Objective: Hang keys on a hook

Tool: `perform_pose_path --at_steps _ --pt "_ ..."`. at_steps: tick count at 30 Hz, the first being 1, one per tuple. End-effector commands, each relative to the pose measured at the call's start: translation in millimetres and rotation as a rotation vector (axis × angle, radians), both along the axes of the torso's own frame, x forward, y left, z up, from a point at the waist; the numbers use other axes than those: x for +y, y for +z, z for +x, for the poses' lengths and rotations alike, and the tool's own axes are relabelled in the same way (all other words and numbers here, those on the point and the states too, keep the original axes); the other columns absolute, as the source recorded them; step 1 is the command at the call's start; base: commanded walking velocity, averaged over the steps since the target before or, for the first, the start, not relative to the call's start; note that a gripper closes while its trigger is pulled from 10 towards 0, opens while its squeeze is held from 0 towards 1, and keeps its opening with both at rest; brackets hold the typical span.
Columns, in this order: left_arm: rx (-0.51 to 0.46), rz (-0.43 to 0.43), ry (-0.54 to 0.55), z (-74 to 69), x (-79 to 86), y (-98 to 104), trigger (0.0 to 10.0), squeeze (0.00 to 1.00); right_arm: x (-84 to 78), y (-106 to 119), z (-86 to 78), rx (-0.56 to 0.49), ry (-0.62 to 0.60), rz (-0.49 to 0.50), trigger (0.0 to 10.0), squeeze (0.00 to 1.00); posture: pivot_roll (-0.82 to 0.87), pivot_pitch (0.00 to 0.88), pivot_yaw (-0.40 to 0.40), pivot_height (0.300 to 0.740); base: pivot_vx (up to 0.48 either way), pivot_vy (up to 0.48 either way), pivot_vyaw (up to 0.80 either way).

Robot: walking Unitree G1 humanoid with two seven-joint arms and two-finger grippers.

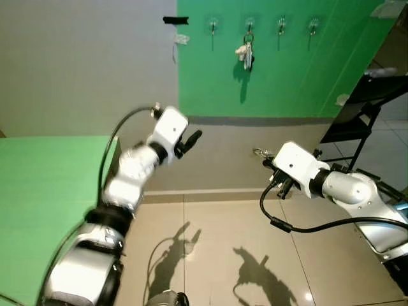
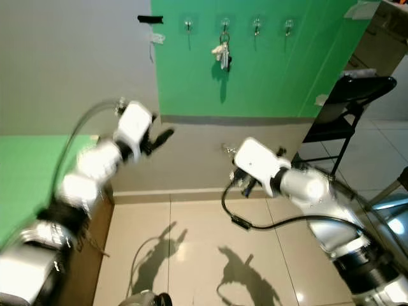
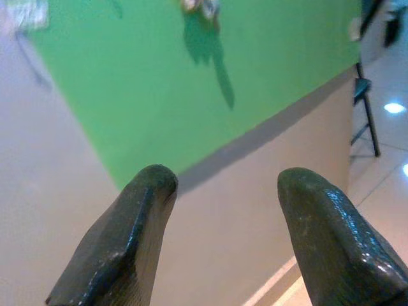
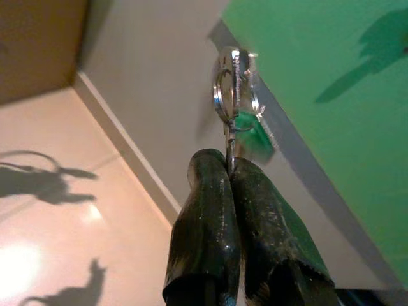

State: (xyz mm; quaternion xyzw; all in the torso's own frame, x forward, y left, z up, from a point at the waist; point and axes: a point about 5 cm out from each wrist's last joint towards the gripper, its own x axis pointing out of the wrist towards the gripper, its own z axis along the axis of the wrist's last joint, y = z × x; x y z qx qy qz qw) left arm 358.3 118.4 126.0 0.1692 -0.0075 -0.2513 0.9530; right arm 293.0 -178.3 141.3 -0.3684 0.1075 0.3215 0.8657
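Note:
My right gripper (image 4: 229, 167) is shut on a silver key ring (image 4: 231, 95) with a green tag, held out towards the wall; the same keys (image 1: 260, 153) show just left of the white wrist. High on the green wall panel (image 1: 274, 70) runs a row of several small hooks (image 1: 281, 25). One hook (image 1: 249, 24) carries another bunch of keys (image 1: 246, 52). My left gripper (image 3: 223, 185) is raised on the left with its fingers (image 1: 191, 140) open and nothing between them, well below and left of the hooks.
A green-topped table (image 1: 44, 191) stands at my left. A black folding chair (image 1: 363, 108) stands by the wall on the right. The floor (image 1: 217, 248) is beige tile. A black strip (image 1: 175, 20) is fixed to the grey wall near the panel's edge.

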Motion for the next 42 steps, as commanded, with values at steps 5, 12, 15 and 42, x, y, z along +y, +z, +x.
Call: perform_pose_path --at_steps 5,12,15,42 --pt "0.164 -0.219 0.068 -18.1 -22.4 -30.8 10.0 0.0 1.5 9.8 5.5 -0.121 -0.05 0.118 0.0 0.0 -0.17 0.0 0.006 0.74 0.0 0.0 0.0" --pt "0.124 -0.149 -0.279 -32.7 -41.4 -17.3 10.0 0.0 2.5 11.5 5.9 -0.107 -0.02 0.143 0.0 0.0 -0.17 0.0 -0.003 0.74 0.0 0.0 0.0" --pt "0.067 -0.024 -0.457 -30.7 -32.8 2.5 10.0 0.0 1.2 16.2 7.3 -0.075 0.008 0.181 0.0 0.0 -0.17 0.0 -0.01 0.74 0.0 0.0 0.0" --pt "0.015 -0.105 -0.741 -15.6 -31.6 61.4 10.0 0.0 18.2 48.6 -3.2 0.29 0.152 0.722 0.0 0.0 -0.19 0.0 -0.031 0.74 0.0 0.0 0.0"
